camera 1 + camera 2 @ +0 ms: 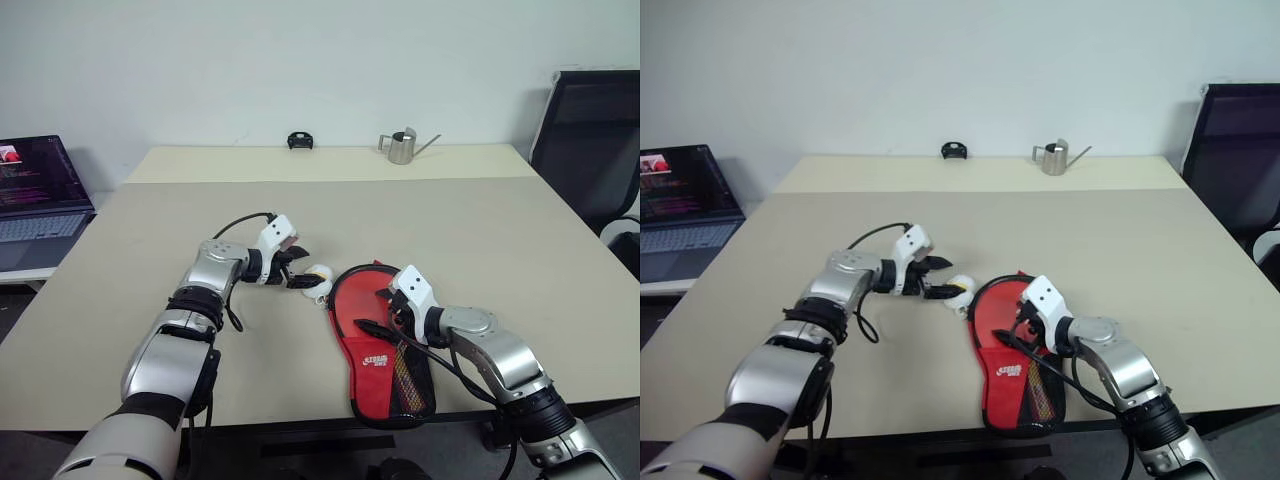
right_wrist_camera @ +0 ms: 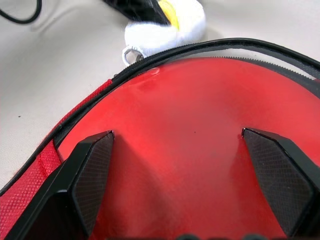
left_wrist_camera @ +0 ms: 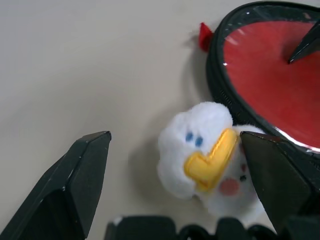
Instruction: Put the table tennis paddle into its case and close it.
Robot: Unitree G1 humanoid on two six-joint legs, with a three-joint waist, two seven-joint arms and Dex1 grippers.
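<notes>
The case (image 1: pixel 385 350) lies nearest with the paddle (image 2: pixel 200 140) inside; both spread claws, left (image 1: pixel 300 272) at ten o'clock straddling the charm (image 3: pixel 205 150), could snag it.

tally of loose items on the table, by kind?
case: 1
paddle, lying in the closed case: 1
plush charm: 1
metal watering can: 1
small black object at the far edge: 1
Total: 5

Left gripper (image 1: pixel 298 270) reached forward and rightward, fingers spread wide; right gripper (image 1: pixel 380 310) angled down and leftward, fingers likewise apart.
</notes>
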